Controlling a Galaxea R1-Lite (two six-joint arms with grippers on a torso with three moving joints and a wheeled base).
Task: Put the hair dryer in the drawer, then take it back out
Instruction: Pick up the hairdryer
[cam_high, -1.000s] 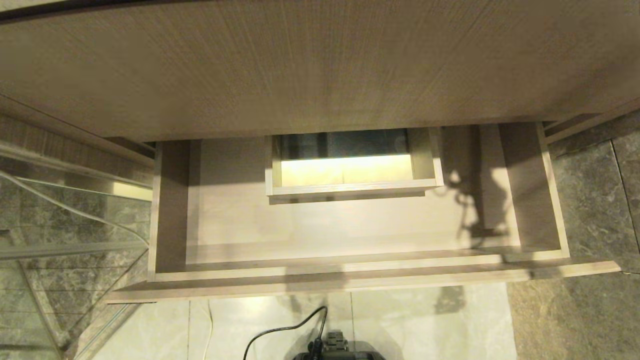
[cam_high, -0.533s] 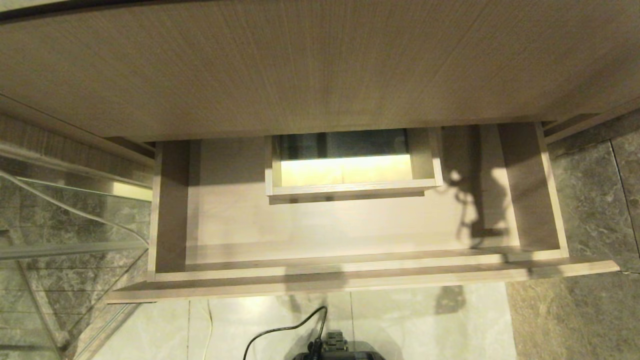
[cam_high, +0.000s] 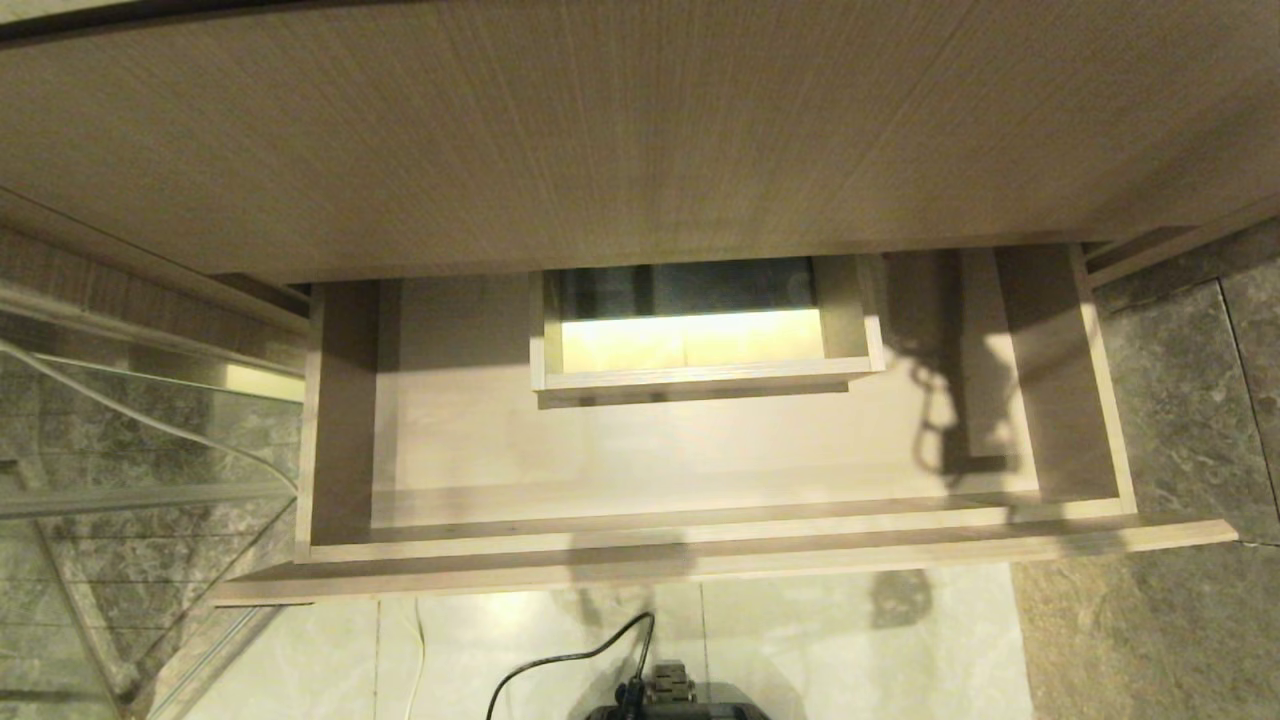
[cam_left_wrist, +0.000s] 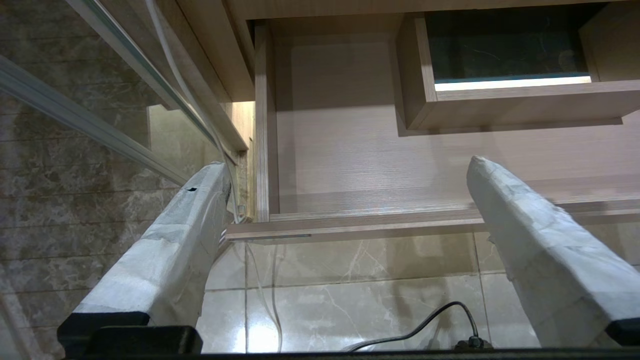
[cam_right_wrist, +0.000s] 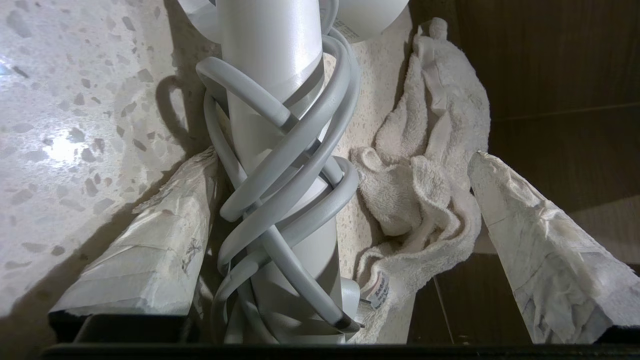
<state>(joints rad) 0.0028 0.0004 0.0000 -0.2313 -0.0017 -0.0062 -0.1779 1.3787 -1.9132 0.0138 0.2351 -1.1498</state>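
Right wrist view: the right gripper (cam_right_wrist: 345, 160) has its fingers spread either side of the cord-wrapped hair dryer (cam_right_wrist: 275, 150).

Wide shallow wood-grain drawer (cam_high: 700, 460): pulled out below the taller wood-grain panel (cam_high: 640, 130), front edge nearest the robot, over the tiled floor (cam_high: 800, 640). Boxed rectangular cut-out (cam_high: 700, 330): mid-back of the drawer, against the panel. Black cable (cam_high: 560, 660): on the floor before the drawer front. Glass pane (cam_high: 130, 480): left of the drawer.

Speckled stone counter (cam_right_wrist: 75, 100): bears the white cord-wrapped hair dryer (cam_right_wrist: 280, 150); crumpled terry towel (cam_right_wrist: 430, 165) lies just beside the dryer, touching it.
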